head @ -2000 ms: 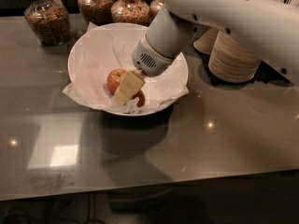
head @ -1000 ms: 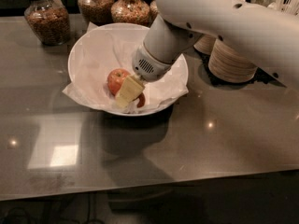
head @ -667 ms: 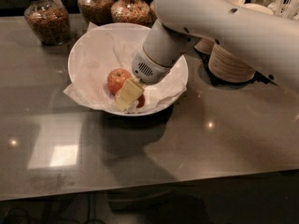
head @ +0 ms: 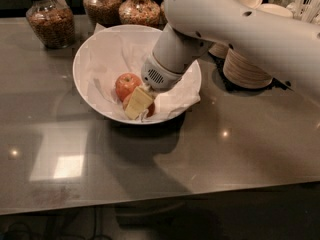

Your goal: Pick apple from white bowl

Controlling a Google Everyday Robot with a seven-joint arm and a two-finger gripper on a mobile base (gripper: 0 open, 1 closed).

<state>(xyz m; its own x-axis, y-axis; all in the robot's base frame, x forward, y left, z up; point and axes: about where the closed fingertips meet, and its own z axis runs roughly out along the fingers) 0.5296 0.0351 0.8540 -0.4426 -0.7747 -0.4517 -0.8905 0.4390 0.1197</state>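
My gripper (head: 138, 103) is down inside the white bowl (head: 87, 66) on the worktop (head: 225, 149), lying across the apple (head: 150, 109) (the darker one). The apple sits on the crumpled paper (head: 177, 96) just beside an orange-red apple (head: 127, 85). Whether my jaws pinch it or stand spread, I cannot tell.

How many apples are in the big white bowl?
2. A round orange-red apple lies in the wide white paper-lined bowl, left of the gripper. A darker red apple sits mostly hidden under the gripper. More may be hidden.
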